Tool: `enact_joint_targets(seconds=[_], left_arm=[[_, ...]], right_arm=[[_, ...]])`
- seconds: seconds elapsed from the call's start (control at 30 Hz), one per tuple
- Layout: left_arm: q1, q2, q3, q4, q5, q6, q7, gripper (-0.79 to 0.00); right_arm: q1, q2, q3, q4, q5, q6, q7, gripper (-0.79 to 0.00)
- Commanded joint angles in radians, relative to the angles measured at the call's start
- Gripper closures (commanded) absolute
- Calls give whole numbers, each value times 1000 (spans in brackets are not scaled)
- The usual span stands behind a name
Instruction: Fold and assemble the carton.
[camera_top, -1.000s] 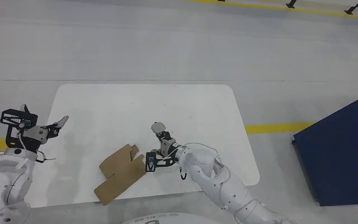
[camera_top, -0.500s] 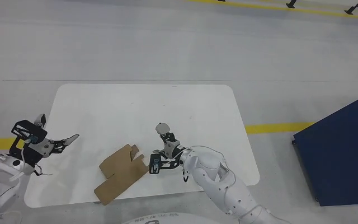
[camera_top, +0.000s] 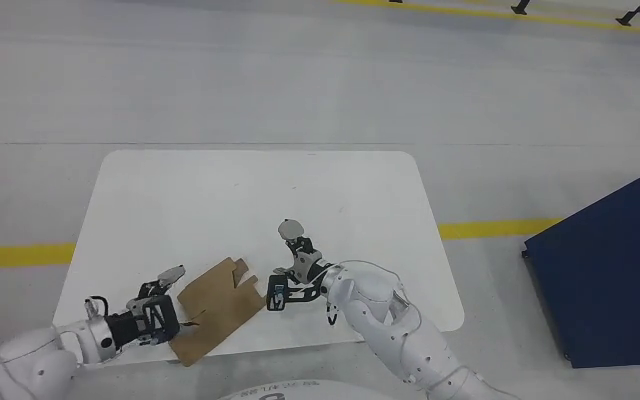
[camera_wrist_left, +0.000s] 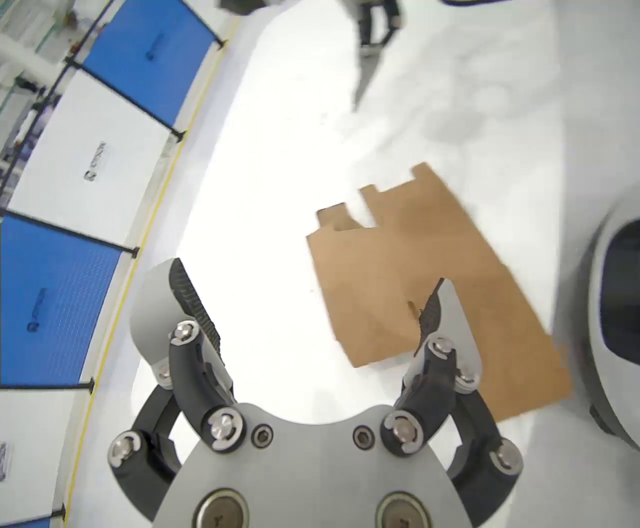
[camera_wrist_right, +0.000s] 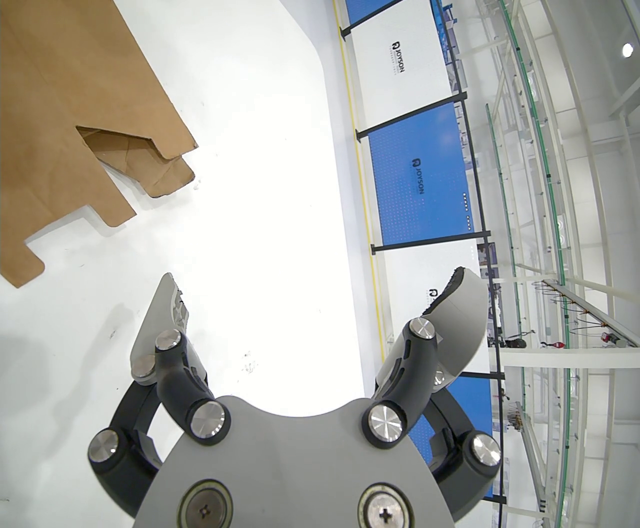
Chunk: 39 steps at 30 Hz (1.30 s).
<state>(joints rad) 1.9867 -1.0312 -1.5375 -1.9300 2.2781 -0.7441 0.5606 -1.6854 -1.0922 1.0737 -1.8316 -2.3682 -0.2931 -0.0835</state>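
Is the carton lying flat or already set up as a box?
Flat. The carton lies collapsed on the table, its flaps level with the panels and no walls raised.

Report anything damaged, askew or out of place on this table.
The carton lies flat, slanted against the table edges, close to the near one. Its lower flap at the notched end looks creased in the right wrist view. Nothing else stands out.
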Motion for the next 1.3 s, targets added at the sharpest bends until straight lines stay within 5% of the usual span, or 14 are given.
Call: enact_joint_targets(seconds=[0.0, 0.9, 1.1, 1.27], left_arm=[[26, 13, -18, 29, 72, 60, 123, -785], [27, 21, -58, 77, 55, 110, 148, -785], [74, 44, -129, 160, 149, 274, 282, -785], [127, 48, -147, 184, 251, 475, 250, -785]], right_arm=[[0, 0, 0, 0, 0, 0, 0, -785], [0, 0, 0, 0, 0, 0, 0, -785], [0, 0, 0, 0, 0, 0, 0, -785], [0, 0, 0, 0, 0, 0, 0, -785]])
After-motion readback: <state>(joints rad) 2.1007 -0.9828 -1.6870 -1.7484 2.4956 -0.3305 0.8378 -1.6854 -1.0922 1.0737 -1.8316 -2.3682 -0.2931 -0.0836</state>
